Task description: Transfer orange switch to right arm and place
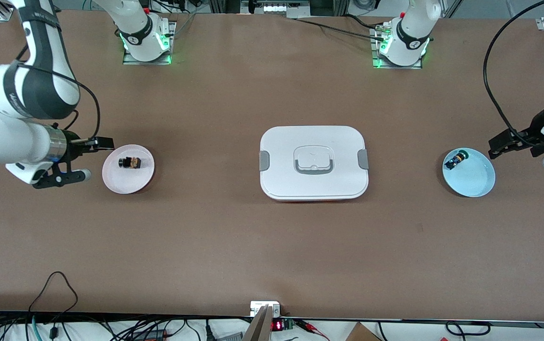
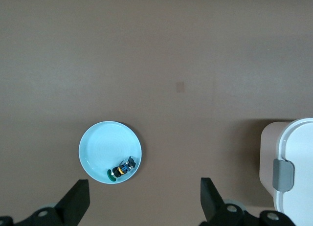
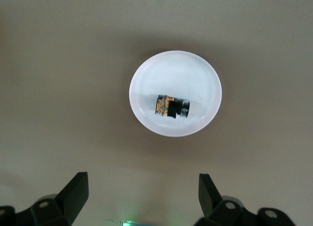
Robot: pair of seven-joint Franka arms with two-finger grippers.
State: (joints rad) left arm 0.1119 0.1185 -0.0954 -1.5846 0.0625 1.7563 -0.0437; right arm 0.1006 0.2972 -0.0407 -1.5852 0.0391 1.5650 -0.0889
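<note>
Orange switch (image 1: 129,163) lay in the pink plate (image 1: 111,182), apparently delivered, just beside the released, spread right gripper (image 1: 95,158); left gripper (image 1: 508,146), also spread, waited empty beside the blue plate (image 1: 482,182).

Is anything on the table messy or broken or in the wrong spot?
Nothing stands out. The orange switch lies in the pink plate, the blue-green switch in the blue plate, and the lidded white box sits flat between them. Both the right gripper and left gripper are open, holding nothing.
</note>
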